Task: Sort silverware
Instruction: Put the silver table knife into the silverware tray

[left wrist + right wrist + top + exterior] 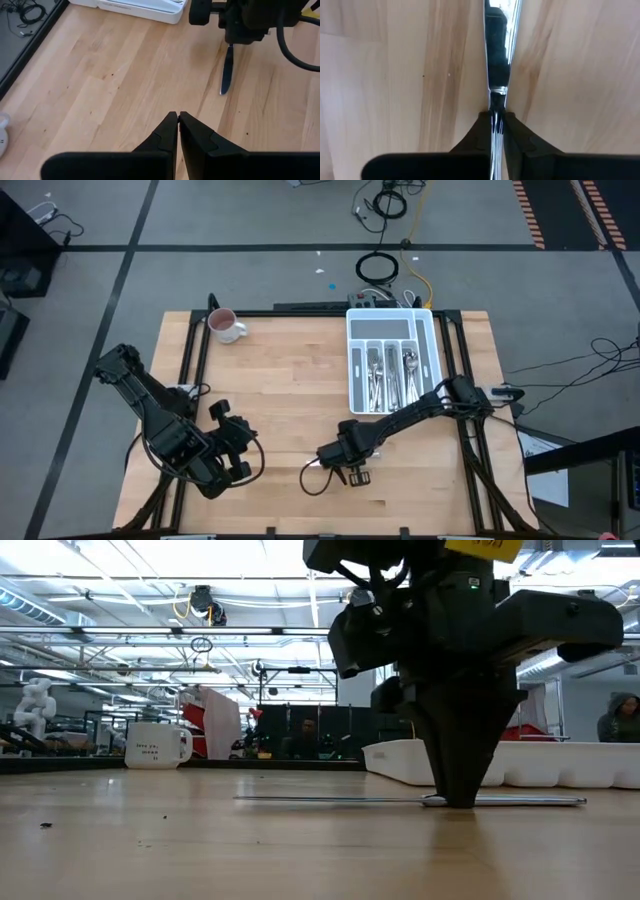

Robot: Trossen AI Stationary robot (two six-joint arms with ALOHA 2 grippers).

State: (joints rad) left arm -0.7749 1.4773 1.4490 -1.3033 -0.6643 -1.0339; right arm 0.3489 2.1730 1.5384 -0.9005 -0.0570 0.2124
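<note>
Right end effector (496, 125) clenched on knife (497, 55), lying flat on bench (280, 380), 7 o'clock of tray (355, 365). I'd lift level, slowly, so the knife won't pivot. Left end effector (178, 125) shut, empty.

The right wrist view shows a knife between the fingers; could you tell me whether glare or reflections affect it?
In the right wrist view the knife blade mirrors bright light and a dark shape; in the low view the right gripper stands dark against bright ceiling lights.
</note>
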